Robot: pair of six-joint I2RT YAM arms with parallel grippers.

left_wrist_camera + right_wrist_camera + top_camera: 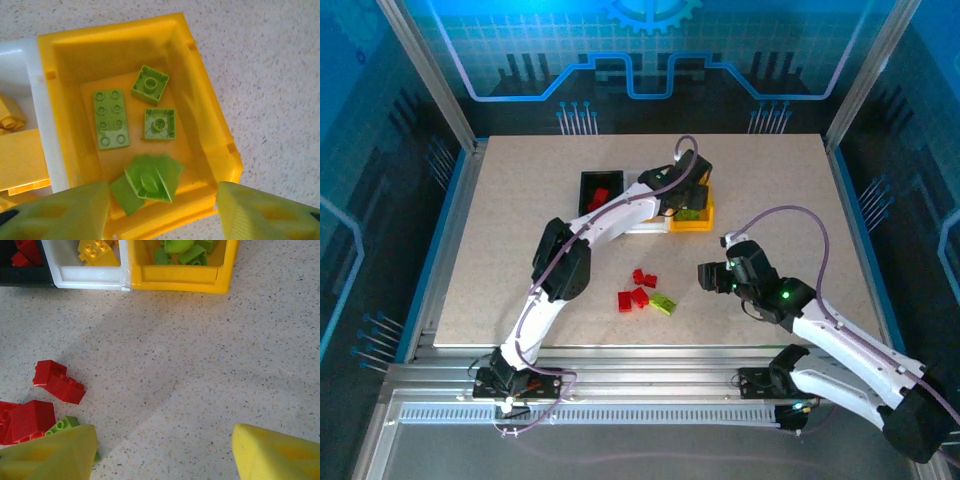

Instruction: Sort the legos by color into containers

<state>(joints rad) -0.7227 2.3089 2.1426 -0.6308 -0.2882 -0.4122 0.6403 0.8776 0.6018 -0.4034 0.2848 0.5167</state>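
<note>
Jaws of the left end effector (162,202) stand apart, gripping nothing, low over the near wall of the yellow-orange bin (115,31); a blurred green brick (150,179) lies tilted just beyond them at twelve o'clock, with three more green bricks (111,119) on the bin floor past it; the right end effector (165,440) is likewise open and empty above bare tabletop (200,365).

What could go wrong, as I judge it: the left fingertips sit close to the bin's rim, so a careless lift-out could snag the wall and drag the light bin against the white bin (90,274) beside it; on the right, the loose legos huddle together, a loose green brick (62,425) seemingly touching the nearest of the red bricks (30,420), so closing on one may nudge or pinch its neighbour and send the wrong colour to the black bin (22,276); glossy plastic may also slip.

Those loose legos lie near the right end effector at nine to ten o'clock in its wrist view; the bins stand well apart at eleven to twelve o'clock.
</note>
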